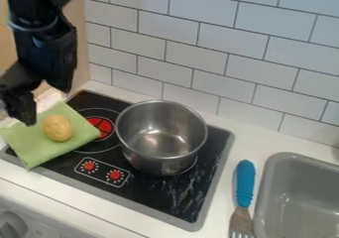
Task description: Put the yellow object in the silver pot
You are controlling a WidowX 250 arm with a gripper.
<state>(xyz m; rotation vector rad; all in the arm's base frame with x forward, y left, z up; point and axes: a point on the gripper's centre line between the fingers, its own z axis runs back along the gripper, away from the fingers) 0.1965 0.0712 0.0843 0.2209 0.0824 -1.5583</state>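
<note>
Camera view, gripper [24, 114] upper left, cannot tell if released or clenched, potato [58, 128] on cloth [31, 145] at left, pot [159, 145] centre

Potato [58, 128] lies on cloth [29, 145] left of pot [151, 161], fork [245, 182] left of sink [265, 197].

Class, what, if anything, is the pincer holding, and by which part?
Nothing: the yellow object rests on the green cloth, apart from the pincer.
</note>
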